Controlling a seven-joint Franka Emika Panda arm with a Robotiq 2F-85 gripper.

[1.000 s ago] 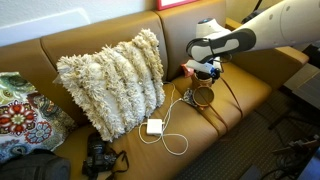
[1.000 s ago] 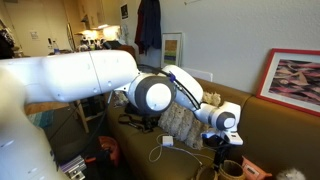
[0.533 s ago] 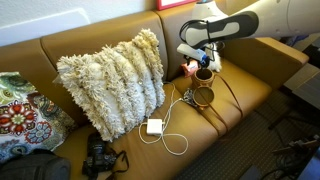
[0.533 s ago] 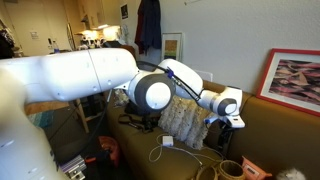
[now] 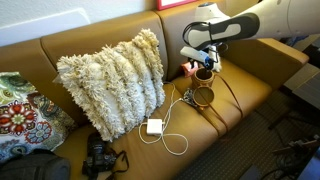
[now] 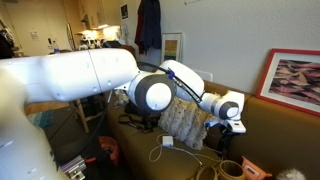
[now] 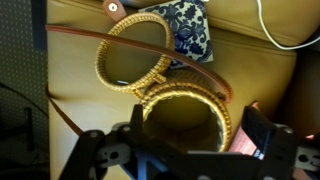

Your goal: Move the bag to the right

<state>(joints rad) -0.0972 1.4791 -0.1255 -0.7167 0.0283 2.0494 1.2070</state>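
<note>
The bag (image 5: 203, 96) is small and brown, with two round cup-like parts and a thin strap, and lies on the sofa seat to the right of the shaggy pillow. In the wrist view its larger cup (image 7: 182, 108) lies below and between my fingers, with the smaller ring (image 7: 134, 60) and the strap (image 7: 100, 37) beyond it. It also shows at the bottom of an exterior view (image 6: 232, 168). My gripper (image 5: 205, 68) (image 6: 236, 128) (image 7: 180, 152) hovers just above the bag, open and empty.
A shaggy cream pillow (image 5: 112, 80) leans on the sofa back. A white charger (image 5: 154, 126) with its cable lies in front of the bag. A black camera (image 5: 98, 158) and a patterned cushion (image 5: 15, 115) lie at the left. A blue-and-white patterned square (image 7: 190, 22) lies beside the bag.
My gripper rose from just above the bag, then came down a little. The bag has not moved.
</note>
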